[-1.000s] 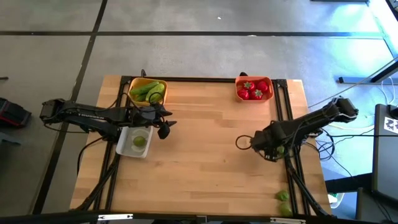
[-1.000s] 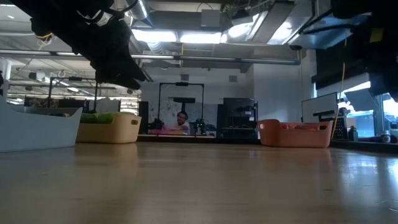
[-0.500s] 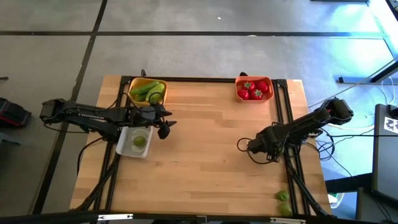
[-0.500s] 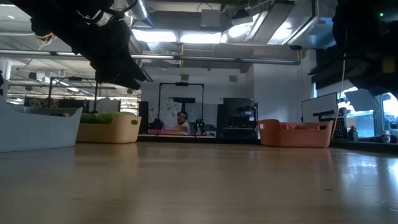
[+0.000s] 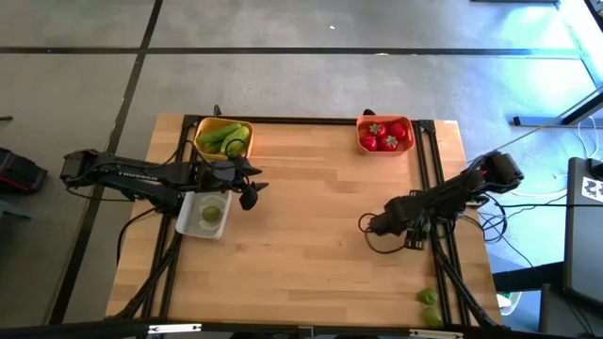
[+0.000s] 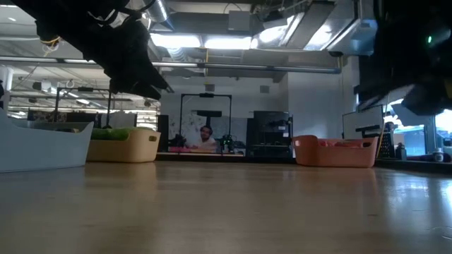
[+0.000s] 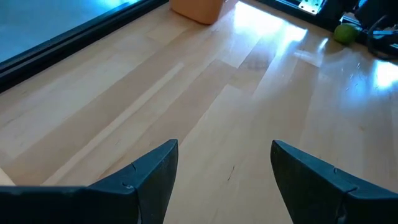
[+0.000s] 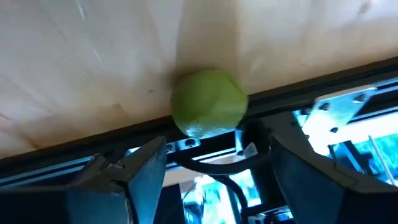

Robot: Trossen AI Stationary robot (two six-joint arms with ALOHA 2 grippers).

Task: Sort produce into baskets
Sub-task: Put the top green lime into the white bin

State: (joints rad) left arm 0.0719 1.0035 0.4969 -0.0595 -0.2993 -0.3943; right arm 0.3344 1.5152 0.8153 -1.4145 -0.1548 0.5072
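Right tool (image 8: 214, 162) open (over green ball (image 8: 209, 102)).

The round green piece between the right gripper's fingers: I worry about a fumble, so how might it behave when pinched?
The round green piece looks faceted but ball-like, so it probably rolls. It lies at the table edge, so a slip might drop it off.

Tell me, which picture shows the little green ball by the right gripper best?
The right wrist view: the green ball fills its middle, sitting against the black rail between the right gripper fingers. The left wrist view shows it far off; the high view hides it.
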